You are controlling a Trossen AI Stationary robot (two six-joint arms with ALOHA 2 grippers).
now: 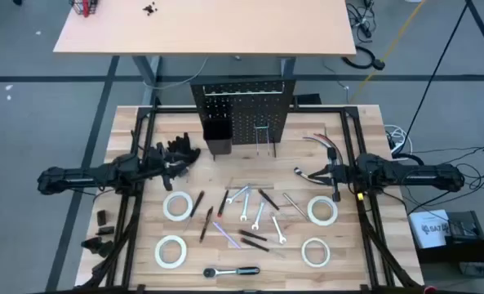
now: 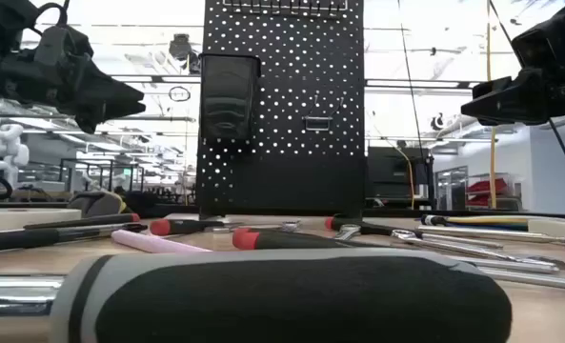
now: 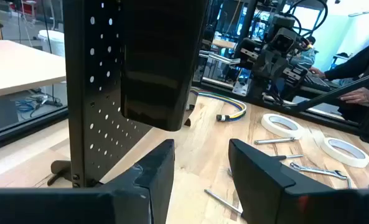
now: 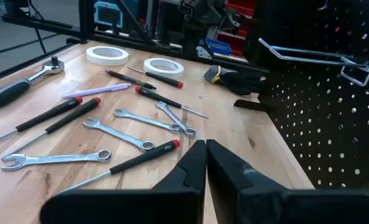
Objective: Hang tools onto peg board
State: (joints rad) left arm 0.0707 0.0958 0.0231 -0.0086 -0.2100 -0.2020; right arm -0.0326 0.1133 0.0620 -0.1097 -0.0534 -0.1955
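Still flat on table [image 1: 127,122]: wrenches [image 1: 250,208], screwdrivers [image 1: 205,214], ratchet [image 1: 232,272], four tape rolls [image 1: 177,206], all in front of upright peg board [image 1: 254,114]; left gripper [image 1: 183,162] raised near board's black bin [image 1: 217,137], fingers apart, empty; right gripper [image 1: 300,172] raised beyond hooks [image 1: 266,140], pinched together, empty

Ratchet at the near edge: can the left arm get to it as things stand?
Probably yes. The ratchet lies alone on bare table, nothing on top. The left gripper hangs open and empty near the peg board, with only flat tools between.
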